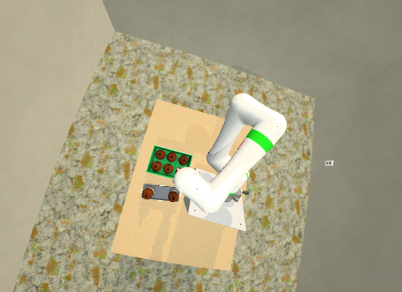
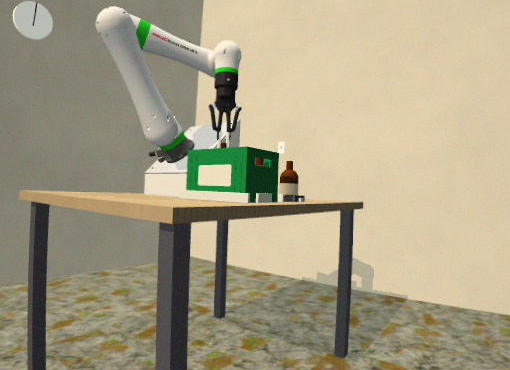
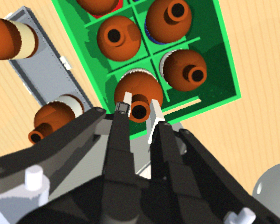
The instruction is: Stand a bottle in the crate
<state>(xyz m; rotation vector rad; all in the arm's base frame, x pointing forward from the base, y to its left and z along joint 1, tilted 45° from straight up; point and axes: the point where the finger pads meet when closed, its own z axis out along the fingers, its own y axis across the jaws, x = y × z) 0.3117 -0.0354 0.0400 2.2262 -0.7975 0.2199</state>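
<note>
The green crate (image 3: pixel 160 50) holds several brown bottles, one to a cell. My gripper (image 3: pixel 138 106) is shut on the neck of the brown bottle (image 3: pixel 138 92) in the crate's near corner cell. In the exterior view the gripper (image 2: pixel 225 123) hangs straight down over the crate (image 2: pixel 232 174), and only the held bottle's top (image 2: pixel 223 144) shows above the rim. I cannot tell whether it rests on the cell floor. Two more bottles (image 3: pixel 17 37) (image 3: pixel 55 117) stand on the grey tray (image 3: pixel 55 75) beside the crate. From above, my wrist hides the held bottle.
The crate (image 1: pixel 173 162) and tray (image 1: pixel 161 192) sit side by side on the wooden table, next to the robot's white base plate (image 1: pixel 221 211). One tray bottle (image 2: pixel 288 179) stands to the right of the crate.
</note>
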